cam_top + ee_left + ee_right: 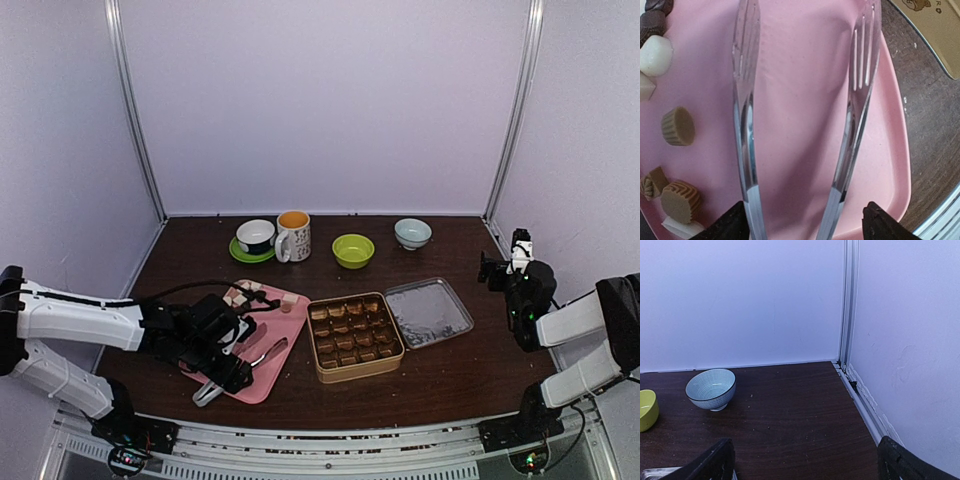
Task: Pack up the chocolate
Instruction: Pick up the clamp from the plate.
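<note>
The dark wooden table (450, 370) sits inside a booth of pale walls with metal posts in the far corners. Along the far edge I see one white cup (256, 235) on a green saucer (240, 254), one mug (293, 236) just beside it, one lime bowl (353, 250) and one pale blue bowl (412, 233), all well apart from the work area.

Nearer to me, a pink tray (290, 325) lies left of centre, with a square gold tin (355, 372) just beside it on the right. The tin's lid (428, 312) is off, lying flat just right of the tin.

The chocolate (345, 335) is on the tray. The tin's grid, which reads as four rows of four, looks empty. The loose pieces (679, 126) are spread along the tray's far edge. From the left wrist I count about eight: two tan cups, three white, one small swirled chunk and dark brown ones at the frame edge.

One pair of metal tongs (745, 125) lies on the tray, its two arms running forward between my left fingers. The left gripper (807, 225) has its jaws apart, straddling the tongs. One finger is close against a tong arm and the other stands clear, so it is not clamped.

The right gripper (805, 460) hangs over the table's right side with its jaws wide apart and holding nothing, facing the blue bowl and the far corner.
</note>
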You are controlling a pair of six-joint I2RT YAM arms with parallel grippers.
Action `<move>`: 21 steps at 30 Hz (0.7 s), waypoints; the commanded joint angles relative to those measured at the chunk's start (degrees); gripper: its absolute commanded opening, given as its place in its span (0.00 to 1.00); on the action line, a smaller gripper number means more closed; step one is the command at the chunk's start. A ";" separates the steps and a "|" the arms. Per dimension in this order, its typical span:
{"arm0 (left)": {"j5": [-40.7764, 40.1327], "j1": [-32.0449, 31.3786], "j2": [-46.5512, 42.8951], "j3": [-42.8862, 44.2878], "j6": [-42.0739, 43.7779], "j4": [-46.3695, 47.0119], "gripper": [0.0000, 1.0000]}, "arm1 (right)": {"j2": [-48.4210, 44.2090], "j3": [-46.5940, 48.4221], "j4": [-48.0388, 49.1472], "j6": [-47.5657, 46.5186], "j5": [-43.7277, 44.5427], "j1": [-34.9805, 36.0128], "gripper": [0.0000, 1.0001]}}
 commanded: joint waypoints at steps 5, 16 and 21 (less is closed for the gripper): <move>0.88 -0.26 3.74 -0.79 -0.79 4.68 0.75 | 0.07 0.60 1.32 0.10 -0.47 -0.36 1.00; -5.14 -2.62 6.32 0.74 -3.77 2.78 0.71 | 0.08 0.54 1.30 0.14 -0.47 -0.37 1.00; -9.49 -3.56 8.61 2.58 -5.02 -1.16 0.62 | 0.05 0.54 1.30 0.10 -0.46 -0.36 1.00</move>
